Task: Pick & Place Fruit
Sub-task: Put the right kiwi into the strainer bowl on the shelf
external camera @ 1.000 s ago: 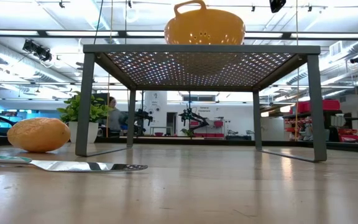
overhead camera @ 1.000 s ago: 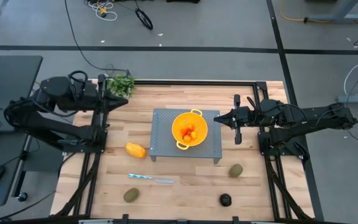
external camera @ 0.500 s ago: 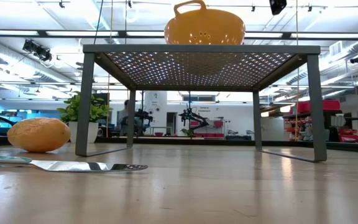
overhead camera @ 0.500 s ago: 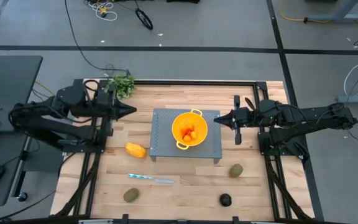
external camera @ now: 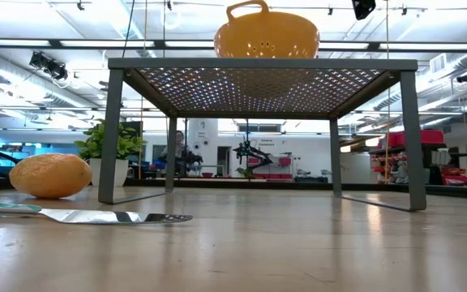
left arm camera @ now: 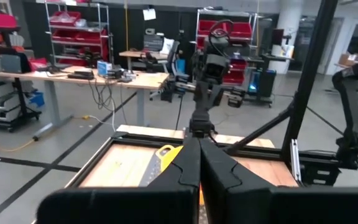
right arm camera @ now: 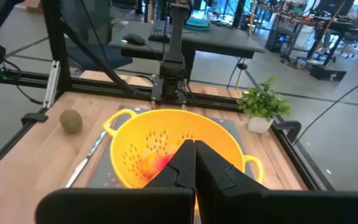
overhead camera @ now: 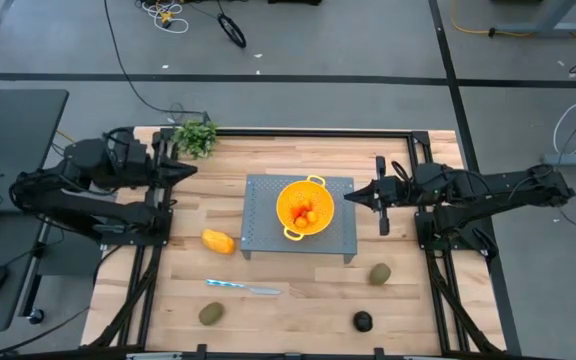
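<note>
Yellow-orange oblong fruit [overhead camera: 218,241] lies front-left of grey perforated metal stand [overhead camera: 258,226]; left gripper [overhead camera: 190,169] nearer, fingers closed, empty; right gripper [overhead camera: 351,196] likewise.

The left claw [overhead camera: 190,168] has pulled back toward the table's left edge.

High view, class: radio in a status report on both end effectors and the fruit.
Left end effector shut, empty, by the plant. Right end effector shut, empty, beside the colander. Small orange fruit in colander; four fruit on table. Knife lies among them.
</note>
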Available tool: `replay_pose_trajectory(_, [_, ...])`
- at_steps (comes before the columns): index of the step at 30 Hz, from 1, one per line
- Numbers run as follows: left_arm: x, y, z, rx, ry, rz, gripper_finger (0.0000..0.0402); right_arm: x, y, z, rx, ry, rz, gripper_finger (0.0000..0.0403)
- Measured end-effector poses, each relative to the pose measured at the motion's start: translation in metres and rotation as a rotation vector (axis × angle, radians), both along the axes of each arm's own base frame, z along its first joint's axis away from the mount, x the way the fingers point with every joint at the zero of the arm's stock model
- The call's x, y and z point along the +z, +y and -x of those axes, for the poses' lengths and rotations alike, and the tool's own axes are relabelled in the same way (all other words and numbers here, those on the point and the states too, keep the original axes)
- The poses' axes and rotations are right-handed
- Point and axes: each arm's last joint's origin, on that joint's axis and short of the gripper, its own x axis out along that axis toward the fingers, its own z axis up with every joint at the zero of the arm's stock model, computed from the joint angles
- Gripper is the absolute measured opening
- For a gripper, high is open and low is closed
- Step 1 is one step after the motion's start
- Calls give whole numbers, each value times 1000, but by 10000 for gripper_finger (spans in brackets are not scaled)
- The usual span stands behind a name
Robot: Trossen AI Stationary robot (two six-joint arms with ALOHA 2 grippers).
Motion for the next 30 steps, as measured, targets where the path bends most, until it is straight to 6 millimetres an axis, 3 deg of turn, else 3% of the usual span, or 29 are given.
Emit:
replay_pose_trajectory(7, [-1,0,-1,6,17,-5,2,0,13,1,66,3,-12,1])
replay_pose_trajectory(20, [-2,0,-1,10,22,-20,2,0,55,13,195,4,-121,1])
replay_pose_trajectory(30, [-2,0,-1,4,25,-25,2,0,66,19,184,1,-146,1])
